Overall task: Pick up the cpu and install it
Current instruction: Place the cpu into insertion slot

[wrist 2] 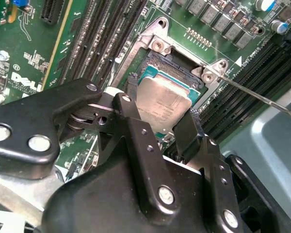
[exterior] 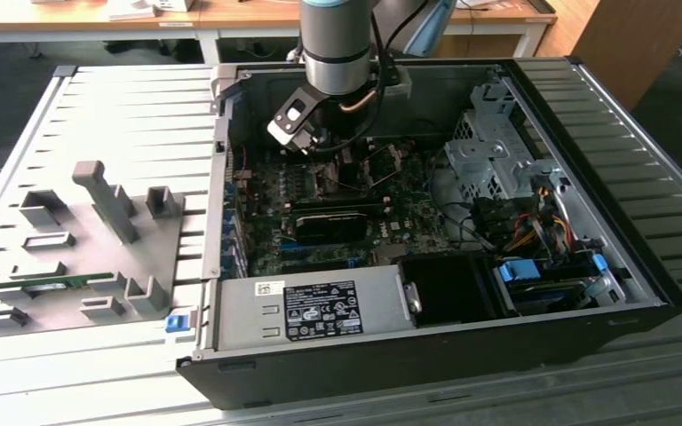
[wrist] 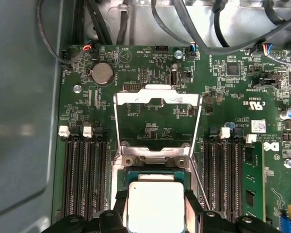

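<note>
The arm reaches down into the open case, which lies on its side on a slatted metal table. In the second wrist view the claw is closed to about the chip's width. Its two black fingers press on opposite edges of the cpu, so it's gripping the chip. The cpu sits right over the socket, silver top up with its greenish rim showing along the far edge, and it looks slightly tilted against the dark socket bed. Whether it's fully seated or held just above the pins can't be told from these angles. In the first wrist view the cpu has a finger on either side, and the metal frame is swung open, lying back flat over the green board. The thin wire lever is unlatched too, sticking out past the socket corner. Rows of empty black memory slots run on both sides of the socket – one slot farther out holds a green stick. Off on the exterior view's left (well apart from the case) a grey fixture plate sits on the table, with a small green memory stick lying in it.
</note>
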